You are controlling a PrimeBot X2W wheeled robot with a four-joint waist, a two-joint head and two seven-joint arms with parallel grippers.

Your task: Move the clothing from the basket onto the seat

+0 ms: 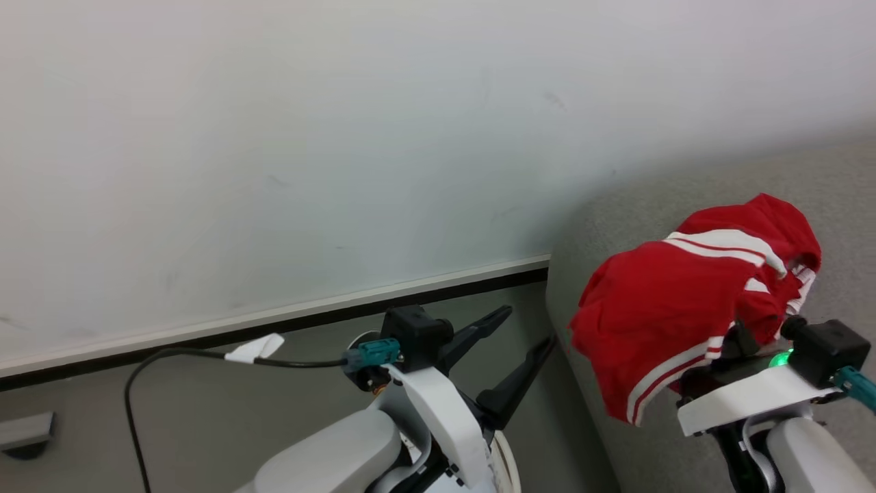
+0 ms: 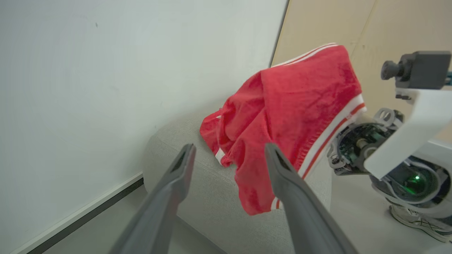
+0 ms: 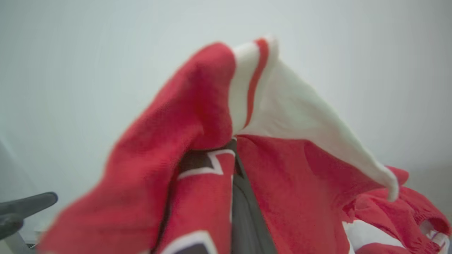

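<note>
The red clothing [image 1: 667, 301] with white stripes hangs bunched over my right gripper [image 3: 236, 155], which is shut on it just above the grey seat [image 1: 845, 185]. Part of the cloth droops over the seat's front corner. From the right wrist, the clothing [image 3: 197, 116] drapes both sides of the closed dark fingers [image 3: 245, 215] and shows a black-and-white patch. My left gripper [image 1: 528, 325] stands open and empty over the floor, left of the seat. In the left wrist view its fingers [image 2: 183, 165] spread wide, pointing at the clothing [image 2: 300, 102] and the seat [image 2: 176, 141]. The basket is partly in view below my left gripper.
A pale wall [image 1: 342, 137] with a dark baseboard [image 1: 274, 325] runs behind the seat. A black cable [image 1: 178, 356] with a white tag trails from my left wrist. A shoe [image 2: 420, 222] stands on the floor beyond my right arm [image 2: 406, 148].
</note>
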